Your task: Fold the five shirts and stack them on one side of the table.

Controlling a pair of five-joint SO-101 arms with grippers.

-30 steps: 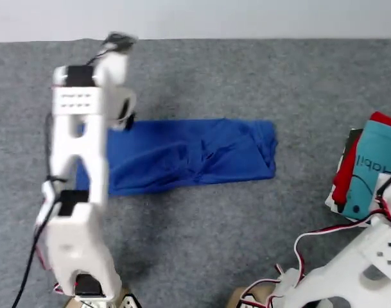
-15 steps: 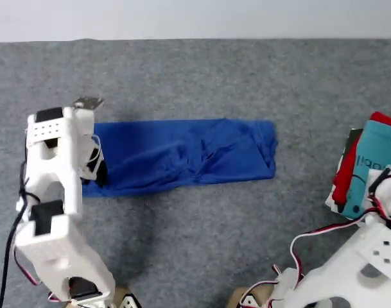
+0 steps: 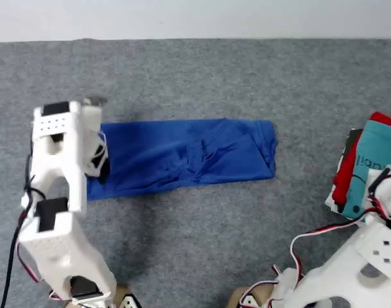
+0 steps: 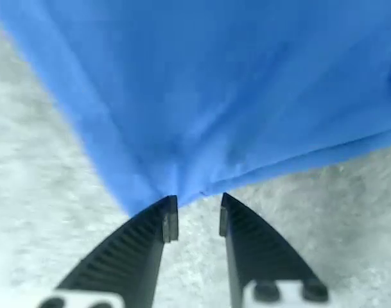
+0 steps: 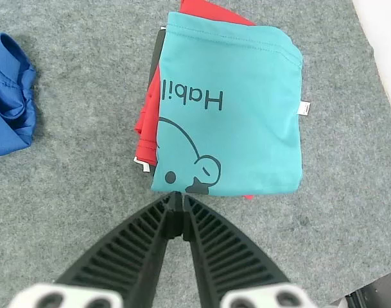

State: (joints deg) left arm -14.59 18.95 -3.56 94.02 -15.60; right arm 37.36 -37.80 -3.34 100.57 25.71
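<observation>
High view: two arms, one loose shirt, one stack. The blue shirt (image 3: 182, 157) lies folded into a long strip across the middle of the grey counter (image 3: 246, 83), well apart from the stack (image 3: 365, 167) at the counter's right edge. The left arm (image 3: 57, 192) stands over the strip's left end, and the right arm (image 3: 362, 256) is raised beside the stack.

Stack count by colour is three: a teal shirt (image 3: 375, 167) on top, a red shirt (image 3: 384, 120) under it, and a dark layer (image 3: 354, 136) showing at the edge. Whether more lies beneath cannot be told.

Left wrist view adds what the high view hides behind the arm. The left gripper (image 4: 197, 217) is at the very edge of the blue fabric, jaws parted by a narrow gap with grey counter visible between the tips. Nothing is held. The fabric puckers into creases that run toward the tips.

Right wrist view gives the stack from straight above. The teal shirt (image 5: 234, 122) is a neat rectangle with a dark print, red shirt (image 5: 146, 138) sticks out along two sides, and the dark layer (image 5: 158, 61) peeks out along one side as a thin strip. The right gripper (image 5: 178, 200) hangs just off the teal shirt's near edge, jaws clenched together on nothing. One end of the blue shirt (image 5: 9, 109) shows at the frame's side, bunched at its corner.
</observation>
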